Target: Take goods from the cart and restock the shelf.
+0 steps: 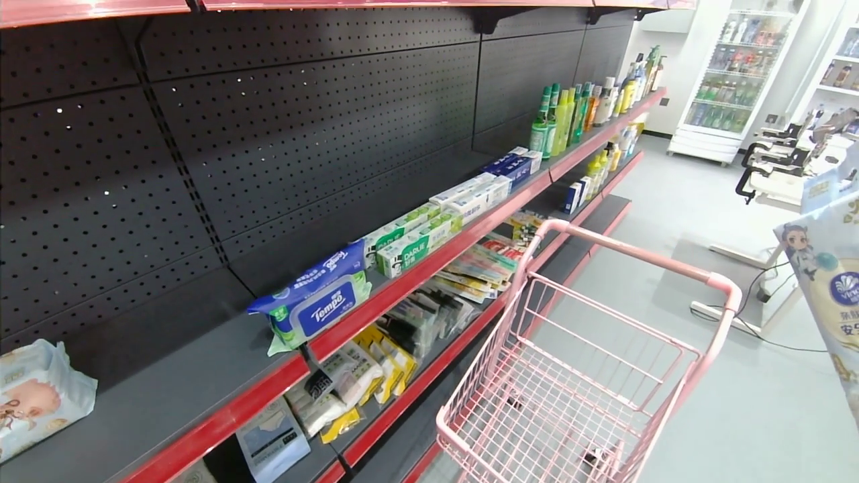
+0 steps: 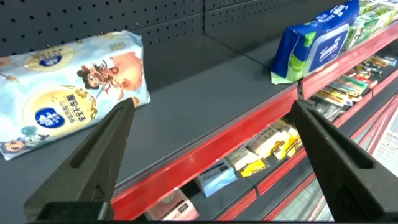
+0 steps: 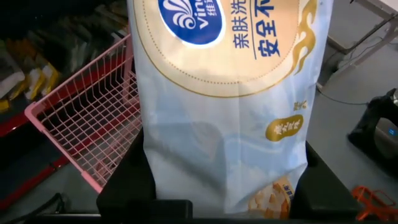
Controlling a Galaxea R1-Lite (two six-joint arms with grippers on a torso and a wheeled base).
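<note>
My right gripper [image 3: 224, 183] is shut on a pale blue tissue pack [image 3: 230, 112], one finger on each side of its lower part. The same tissue pack [image 1: 829, 288] hangs at the right edge of the head view, right of the pink cart [image 1: 584, 376]. That cart [image 3: 93, 118] lies below and beside the pack; its basket looks almost bare. My left gripper [image 2: 211, 155] is open above the grey shelf board [image 2: 205, 93], nothing between its fingers [image 2: 93, 168]. A similar cartoon-printed tissue pack [image 2: 68, 93] lies on the board just beyond it, and appears as the tissue pack [image 1: 33, 396] at the far left.
A blue wipes pack [image 1: 315, 302] lies further along the shelf [image 1: 194, 382], then toothpaste boxes [image 1: 416, 241] and bottles [image 1: 570, 114]. Lower shelves [image 1: 402, 396] hold small packets. A glass-door cooler [image 1: 731, 74] and a floor cable [image 1: 758, 322] are at the right.
</note>
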